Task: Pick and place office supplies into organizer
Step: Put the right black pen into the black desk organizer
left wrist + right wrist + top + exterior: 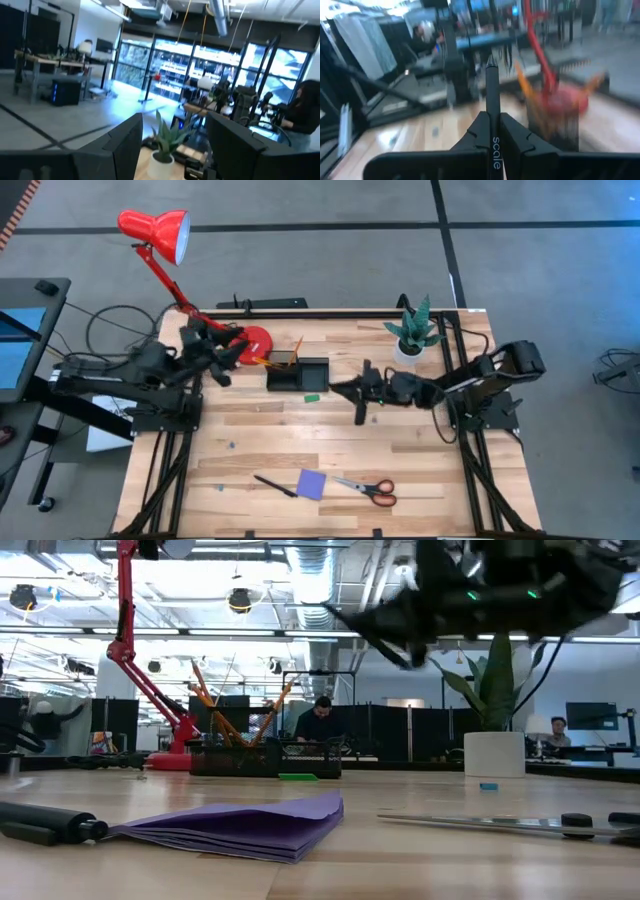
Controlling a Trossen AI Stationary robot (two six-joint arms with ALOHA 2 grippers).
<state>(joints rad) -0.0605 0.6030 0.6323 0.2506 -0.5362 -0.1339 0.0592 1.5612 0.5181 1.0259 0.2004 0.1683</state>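
Gripping a slim black pen (492, 95) roughly level, right gripper (492, 131) clamped tight.

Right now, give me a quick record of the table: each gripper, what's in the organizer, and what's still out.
right gripper: shut on a black pen, raised over mid-table
left gripper: open, empty, by the lamp base
organizer: orange pencils standing inside
still out: second black pen, purple notepad, scissors, green eraser

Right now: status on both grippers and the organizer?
Right gripper shut on black pen, raised mid-table. Left gripper open, empty, by the lamp base. Organizer already holds pencils. Path to it clear.
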